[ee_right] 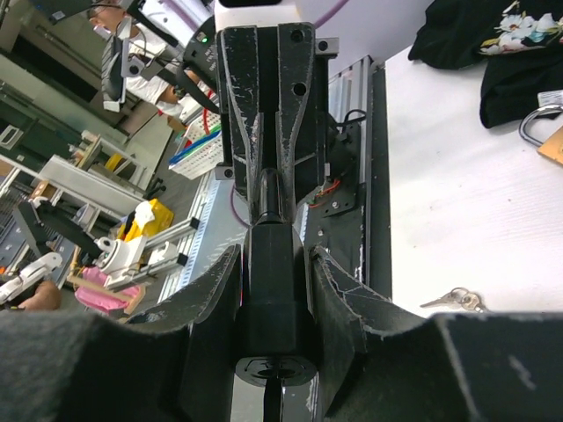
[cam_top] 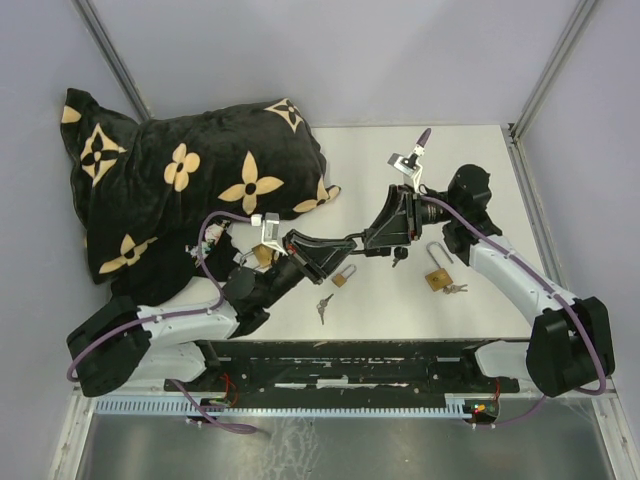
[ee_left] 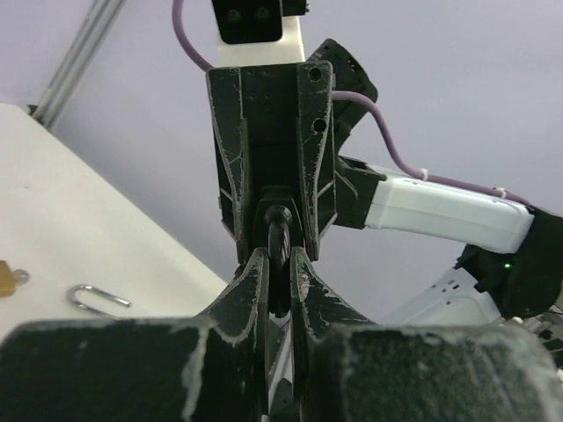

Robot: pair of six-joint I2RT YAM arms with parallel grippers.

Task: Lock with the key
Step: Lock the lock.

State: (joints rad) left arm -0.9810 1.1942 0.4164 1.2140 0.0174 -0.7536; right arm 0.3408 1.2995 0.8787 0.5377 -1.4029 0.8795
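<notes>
A black padlock [ee_right: 271, 290] is held in the air between both grippers over the middle of the table [cam_top: 470, 170]. My right gripper [ee_right: 273, 255] is shut on its body; the round keyhole end [ee_right: 273, 371] faces the wrist camera, with a dark piece, perhaps the key, sticking out of it. My left gripper [ee_left: 280, 264] faces the right one and is shut on a thin black part [ee_left: 279, 236] at the lock's far end, apparently the shackle. In the top view the grippers meet, left [cam_top: 345, 243] and right [cam_top: 385, 235].
A brass padlock [cam_top: 340, 277] with a key bunch [cam_top: 323, 305] lies below the grippers. A second brass padlock [cam_top: 438, 276] with keys [cam_top: 456, 289] lies to the right. A black flowered cushion [cam_top: 190, 180] fills the back left.
</notes>
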